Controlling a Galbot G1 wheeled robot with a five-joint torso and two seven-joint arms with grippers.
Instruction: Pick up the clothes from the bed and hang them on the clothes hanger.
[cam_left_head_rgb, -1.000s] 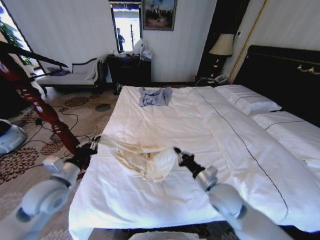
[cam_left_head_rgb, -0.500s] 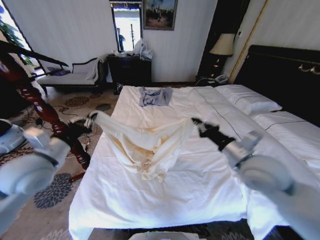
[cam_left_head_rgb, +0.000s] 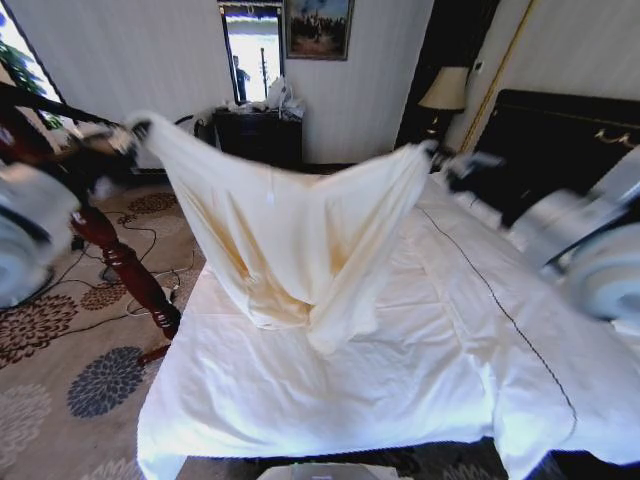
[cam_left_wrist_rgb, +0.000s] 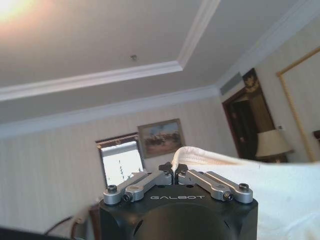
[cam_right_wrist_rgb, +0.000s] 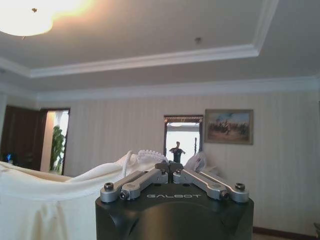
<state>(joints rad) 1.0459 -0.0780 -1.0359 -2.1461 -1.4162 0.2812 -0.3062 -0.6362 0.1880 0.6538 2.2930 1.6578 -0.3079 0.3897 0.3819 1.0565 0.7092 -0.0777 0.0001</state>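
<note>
The clothes, a cream shirt (cam_left_head_rgb: 290, 240), hang spread in the air above the bed (cam_left_head_rgb: 400, 370), the lower folds drooping close to the white duvet. My left gripper (cam_left_head_rgb: 135, 130) holds one top corner high at the left. My right gripper (cam_left_head_rgb: 440, 155) holds the other corner at the right. In the left wrist view the left gripper (cam_left_wrist_rgb: 173, 170) is shut on a rolled cream edge (cam_left_wrist_rgb: 270, 185). In the right wrist view the right gripper (cam_right_wrist_rgb: 169, 166) is shut on the fabric (cam_right_wrist_rgb: 40, 195). A black arm of the clothes hanger (cam_left_head_rgb: 40, 105) shows at the left edge, just beyond my left gripper.
A dark red turned-wood stand (cam_left_head_rgb: 125, 265) slants beside the bed's left side. Cables lie on the patterned carpet (cam_left_head_rgb: 70, 300). The black headboard (cam_left_head_rgb: 560, 130) runs along the right. A dark dresser (cam_left_head_rgb: 260, 140) and a lamp (cam_left_head_rgb: 445, 90) stand by the far wall.
Both arms have risen and moved apart, lifting the shirt off the duvet until it hangs stretched between them. The left gripper has gone up toward the black hanger arm.
</note>
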